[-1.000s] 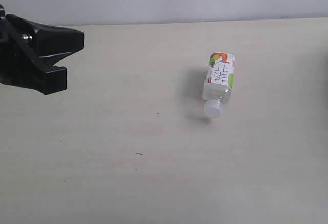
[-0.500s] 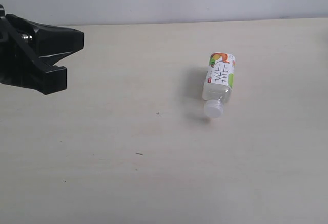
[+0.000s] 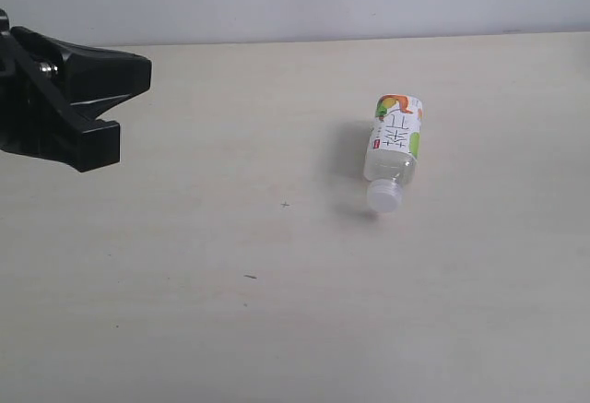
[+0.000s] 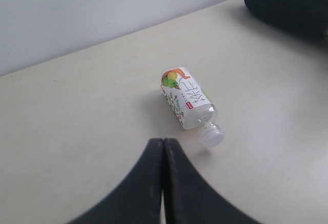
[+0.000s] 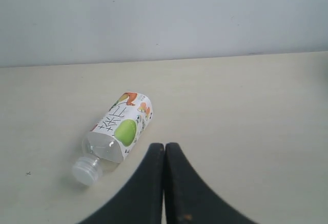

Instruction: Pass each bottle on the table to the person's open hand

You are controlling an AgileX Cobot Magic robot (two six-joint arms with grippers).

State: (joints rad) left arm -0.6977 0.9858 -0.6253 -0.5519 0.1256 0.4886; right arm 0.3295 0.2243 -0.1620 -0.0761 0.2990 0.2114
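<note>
One bottle (image 3: 395, 149) on the table (image 3: 230, 255), left claw (image 4: 163, 144) shut

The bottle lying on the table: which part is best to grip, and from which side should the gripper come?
Probably the labelled middle of the bottle, from above, with the jaws across its width. It lies on its side on the table, so the round body offers two free flanks, while the white cap and neck are narrow. The right gripper is shut and must open first.
</note>
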